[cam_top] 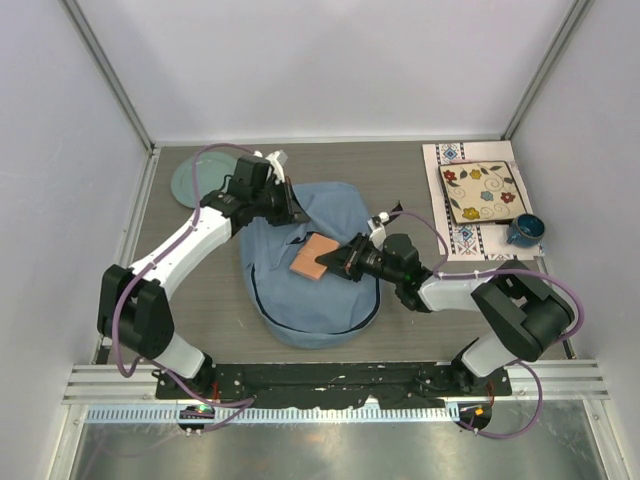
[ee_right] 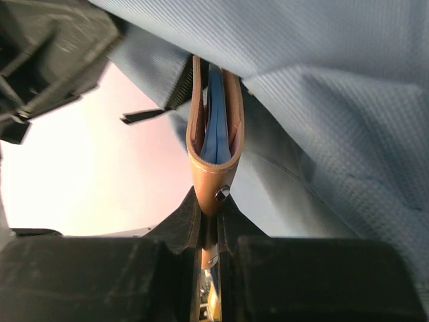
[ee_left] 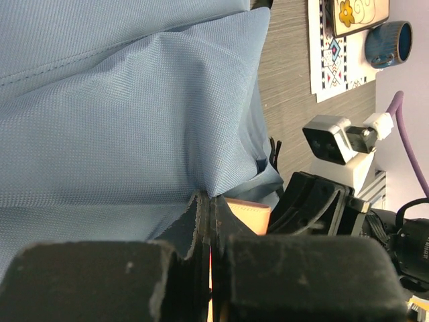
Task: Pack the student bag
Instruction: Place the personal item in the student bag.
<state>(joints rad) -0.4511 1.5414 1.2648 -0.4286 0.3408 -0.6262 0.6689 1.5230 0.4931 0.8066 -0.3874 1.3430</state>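
The light-blue student bag [cam_top: 315, 290] lies flat in the middle of the table. My left gripper [cam_top: 297, 214] is shut on a fold of the bag's fabric [ee_left: 221, 181] near its upper edge and holds it up. My right gripper [cam_top: 336, 262] is shut on a tan leather pouch [cam_top: 311, 258] with a blue lining [ee_right: 216, 134]. The pouch sits at the bag's zipper opening, its far end between the fabric layers. In the left wrist view the pouch [ee_left: 249, 213] shows just under the lifted fabric.
A round pale-green plate [cam_top: 195, 180] lies at the back left. At the back right a patterned cloth [cam_top: 470, 215] carries a floral square plate [cam_top: 480, 192] and a dark blue mug [cam_top: 524, 231]. Frame posts and white walls ring the table.
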